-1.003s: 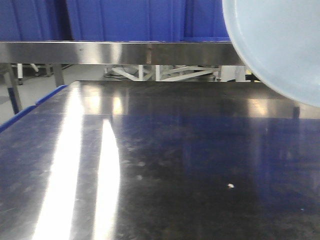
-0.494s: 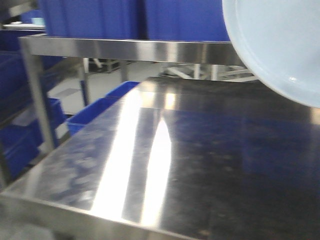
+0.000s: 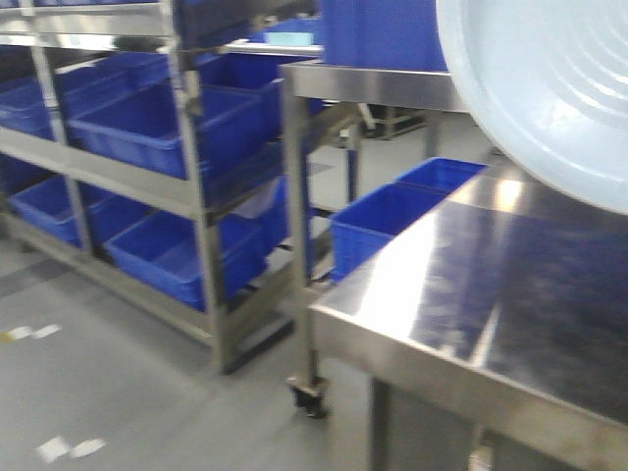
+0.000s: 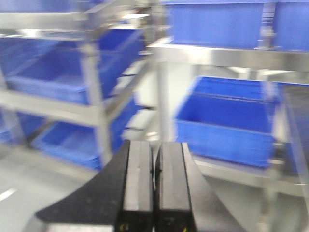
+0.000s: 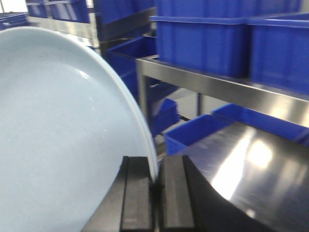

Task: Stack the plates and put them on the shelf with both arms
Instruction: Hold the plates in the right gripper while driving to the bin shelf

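Crate racks newly visible, plate unmoved

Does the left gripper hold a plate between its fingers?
No, the fingers of the left gripper are pressed together with nothing between them.

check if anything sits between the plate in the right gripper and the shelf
Nothing visible in the gap: the plate, clamped in the right gripper, has open air to the shelf. Blue crates occupy the shelf's visible stretch, though.

Left claw closed, pads touching; blurred blue crates sit on steel racks behind
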Available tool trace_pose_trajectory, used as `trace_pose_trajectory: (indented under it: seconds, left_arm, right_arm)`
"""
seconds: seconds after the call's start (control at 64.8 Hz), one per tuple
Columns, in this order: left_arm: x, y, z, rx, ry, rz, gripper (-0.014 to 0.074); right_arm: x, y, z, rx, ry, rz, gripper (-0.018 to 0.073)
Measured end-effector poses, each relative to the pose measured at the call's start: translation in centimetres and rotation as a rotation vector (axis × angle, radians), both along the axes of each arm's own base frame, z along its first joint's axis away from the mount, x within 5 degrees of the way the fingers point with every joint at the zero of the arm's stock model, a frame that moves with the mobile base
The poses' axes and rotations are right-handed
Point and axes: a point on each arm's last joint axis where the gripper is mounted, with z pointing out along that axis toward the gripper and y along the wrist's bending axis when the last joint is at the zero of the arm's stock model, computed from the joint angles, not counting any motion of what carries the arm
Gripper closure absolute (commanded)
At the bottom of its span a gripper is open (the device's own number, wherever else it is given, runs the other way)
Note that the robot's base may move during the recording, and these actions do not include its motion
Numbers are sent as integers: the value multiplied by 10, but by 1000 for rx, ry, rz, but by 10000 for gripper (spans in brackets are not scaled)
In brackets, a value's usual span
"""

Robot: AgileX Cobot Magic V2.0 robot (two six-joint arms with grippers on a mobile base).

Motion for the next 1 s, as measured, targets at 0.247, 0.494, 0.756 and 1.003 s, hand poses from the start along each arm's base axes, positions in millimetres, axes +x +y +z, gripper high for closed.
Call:
trace_pose_trajectory:
  seconds: [0.247, 0.494, 0.756, 1.003]
  left_arm:
    - [0, 0, 0, 0, 0, 0, 514]
    - [0, 0, 0, 0, 0, 0, 514]
    - [0, 0, 0, 0, 0, 0, 514]
    - [0, 0, 0, 0, 0, 0, 514]
  right_arm:
    - [0, 0, 0, -5, -1, 0, 510]
    - [0, 0, 0, 0, 0, 0, 510]
    - [0, 0, 0, -5, -1, 0, 510]
    - [0, 0, 0, -5, -1, 0, 510]
